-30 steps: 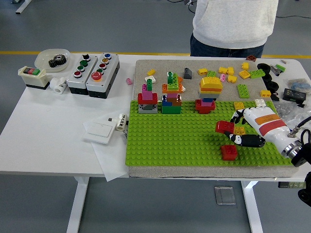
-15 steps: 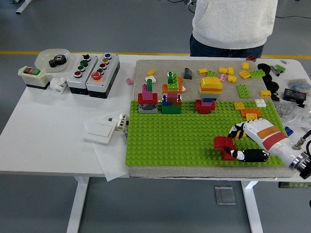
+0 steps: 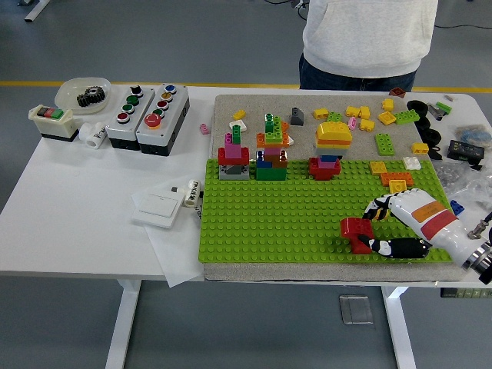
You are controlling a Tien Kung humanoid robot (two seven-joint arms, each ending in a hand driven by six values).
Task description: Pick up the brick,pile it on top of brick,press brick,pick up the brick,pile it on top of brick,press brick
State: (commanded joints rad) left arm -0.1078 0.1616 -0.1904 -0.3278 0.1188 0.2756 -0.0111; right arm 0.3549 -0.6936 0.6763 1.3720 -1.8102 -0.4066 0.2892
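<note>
A white table (image 3: 69, 207) seen from above carries a green studded baseplate (image 3: 277, 215) on a grey mat. The robot's right hand (image 3: 384, 229), white with black fingers, reaches in from the lower right and is held just above the plate near its front edge. Its fingers are curled around a red brick (image 3: 356, 229), which sits on top of another red brick on the plate; much of the lower one's front shows, but how fully the two have joined cannot be told. The left hand is out of view. This looks like the piling or pressing step: the brick appears set in place but the hand has not let go. The next move probably calls for a firm push straight down so the studs lock, then a clean release without tipping the pair. Along the plate's far edge stand three small brick towers (image 3: 265, 150), with loose yellow and green bricks (image 3: 388, 117) scattered on the mat beyond. A person in a pale top (image 3: 369, 34) stands at the far side, hands unseen. Compared with a second ago, the hand has come toward the near edge and carried the red brick onto the one that sat alone there; over the last half second little has changed.
</note>
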